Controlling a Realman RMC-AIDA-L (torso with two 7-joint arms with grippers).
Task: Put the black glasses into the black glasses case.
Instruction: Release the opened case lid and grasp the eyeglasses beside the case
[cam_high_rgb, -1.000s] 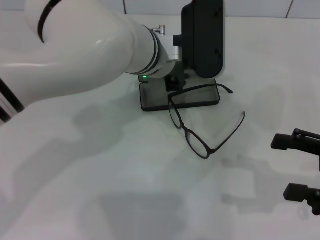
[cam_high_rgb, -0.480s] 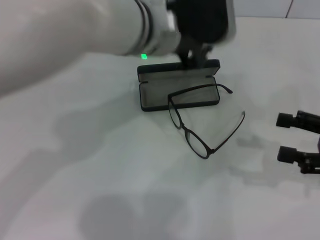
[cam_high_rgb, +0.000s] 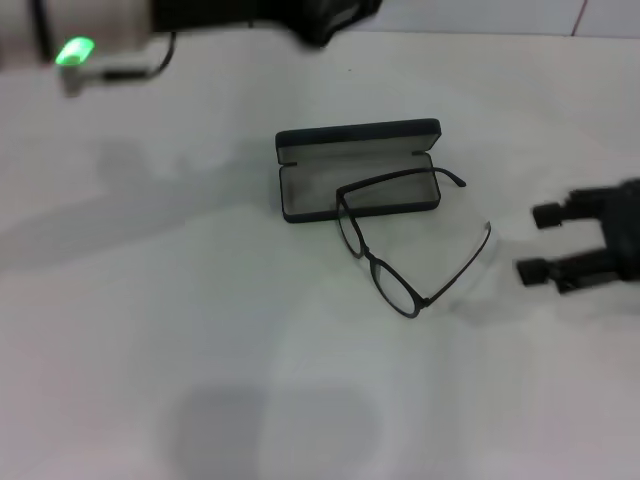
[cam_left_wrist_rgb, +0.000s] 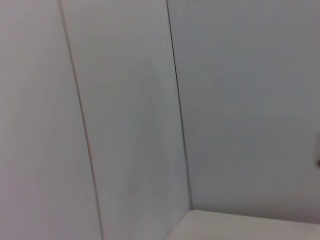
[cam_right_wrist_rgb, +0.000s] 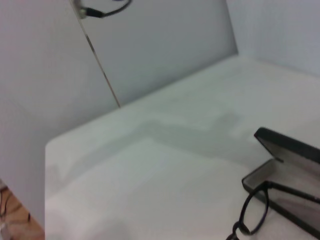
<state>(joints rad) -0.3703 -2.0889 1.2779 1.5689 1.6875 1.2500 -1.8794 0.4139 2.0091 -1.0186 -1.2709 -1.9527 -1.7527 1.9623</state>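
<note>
Black glasses (cam_high_rgb: 400, 240) half in the open black glasses case (cam_high_rgb: 357, 170)
Front runs diagonally across the table (cam_high_rgb: 150, 330); left pincer has lifted away, state unclear; right pincer (cam_high_rgb: 548, 242) gapes, now nearer.

White table (cam_high_rgb: 150, 330) against pale panelled walls (cam_left_wrist_rgb: 125, 100).

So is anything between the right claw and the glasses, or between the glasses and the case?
Nothing visible. Bare table separates the right claw from the glasses. The case lies open, and one temple arm already reaches over its tray. The left claw is up at the top middle, partly out of view.
</note>
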